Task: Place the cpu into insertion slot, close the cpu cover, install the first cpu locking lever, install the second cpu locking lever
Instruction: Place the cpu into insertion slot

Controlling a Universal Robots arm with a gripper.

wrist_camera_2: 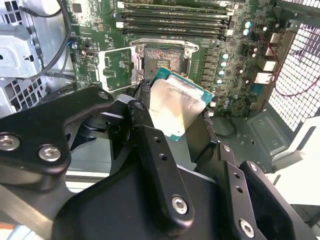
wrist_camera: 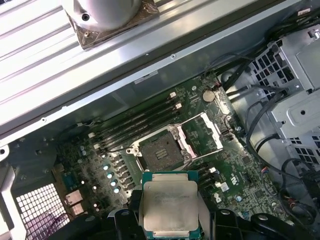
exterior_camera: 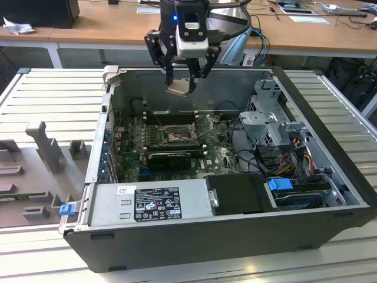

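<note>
At top centre of the exterior view, the gripper (exterior_camera: 184, 81) is clamped on the cpu (exterior_camera: 178, 88) by its edges, high above the open computer case (exterior_camera: 235, 236). Mid-frame below, the insertion slot (exterior_camera: 175, 138) lies bare, its cpu cover (exterior_camera: 203, 125) swung open, apparently ready to receive it.

One computer case (exterior_camera: 194, 239) lies open, and in it there is one motherboard (exterior_camera: 219, 157). On the board I count one insertion slot (wrist_camera: 159, 154), one cpu cover (wrist_camera: 213, 131) and several long black memory slots (wrist_camera_2: 172, 20). There is one coin battery (wrist_camera: 208, 95). One cpu (wrist_camera: 169, 207) is gripped in one gripper (exterior_camera: 184, 79). In the exterior view there is one silver power supply (exterior_camera: 156, 200) with two labels on it, and two blue plastic tabs: one at the case corner (exterior_camera: 68, 208) and one beside the drive bay (exterior_camera: 280, 184).
</note>
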